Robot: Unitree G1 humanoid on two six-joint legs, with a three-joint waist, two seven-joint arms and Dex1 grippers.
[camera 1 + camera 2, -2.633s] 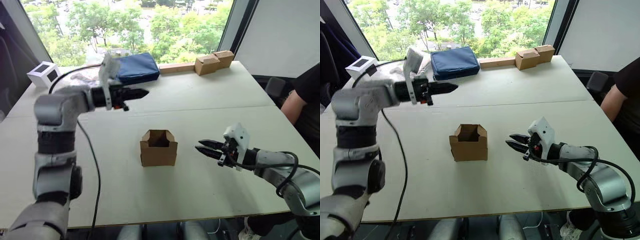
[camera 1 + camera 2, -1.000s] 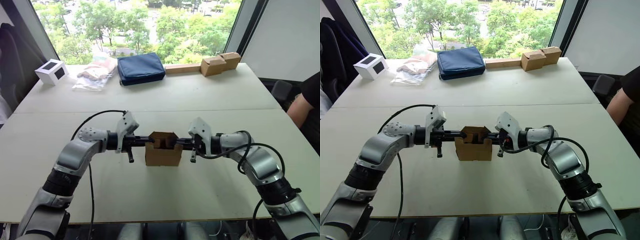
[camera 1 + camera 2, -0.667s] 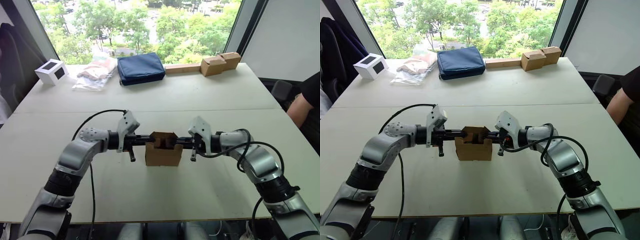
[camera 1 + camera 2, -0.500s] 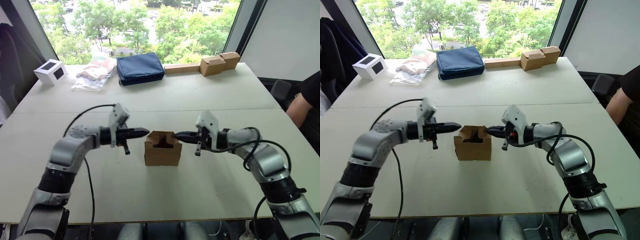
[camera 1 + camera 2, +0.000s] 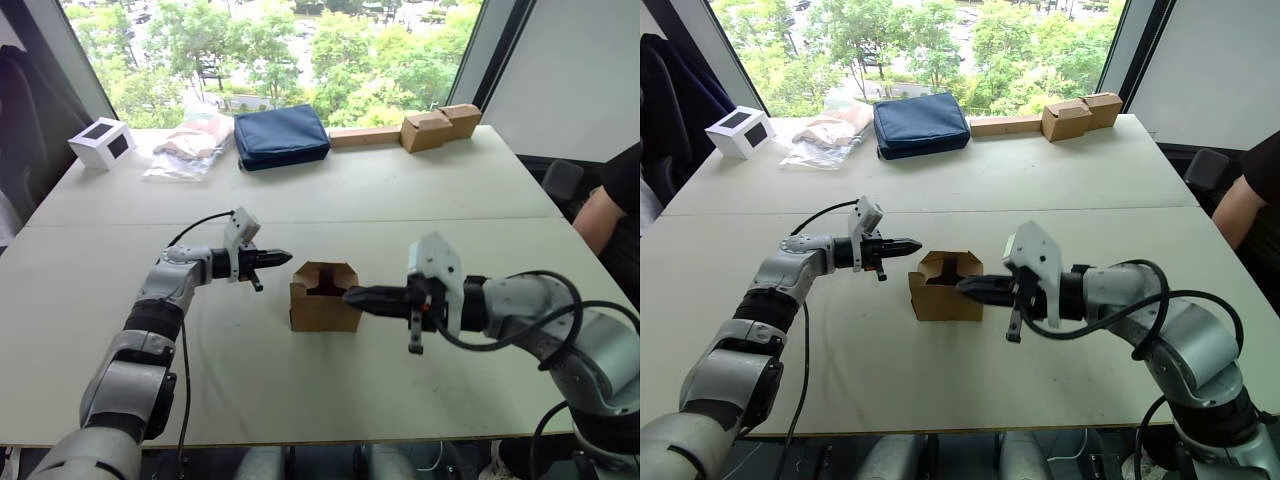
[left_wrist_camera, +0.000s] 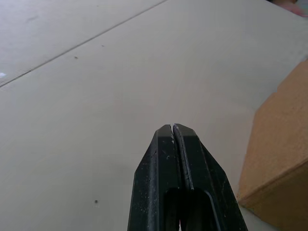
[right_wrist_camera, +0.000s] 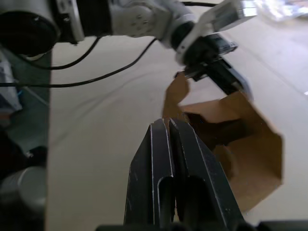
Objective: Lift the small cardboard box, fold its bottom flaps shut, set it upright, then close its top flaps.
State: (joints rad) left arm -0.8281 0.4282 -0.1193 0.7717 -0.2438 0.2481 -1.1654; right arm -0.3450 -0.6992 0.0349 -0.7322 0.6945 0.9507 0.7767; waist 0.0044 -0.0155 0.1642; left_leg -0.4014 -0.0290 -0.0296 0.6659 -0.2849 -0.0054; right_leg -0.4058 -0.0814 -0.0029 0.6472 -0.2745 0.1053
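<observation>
1. The left arm reaches forward and inward, elbow bent, forearm level above the bench.
2. The left pincer point(image 5: 283, 257) points toward the robot's right, its two black fingers pressed together, holding nothing.
3. The right arm crosses in front, forearm level.
4. The right pincer point(image 5: 352, 296) points toward the robot's left, fingers together, empty.

Your two head views look forward and down across the desk point(image 5: 400, 190) from nearly one position, sharing the whole scene; each wrist view looks along its own claw, close above the desk; both include the small cardboard box point(image 5: 325, 296).
</observation>
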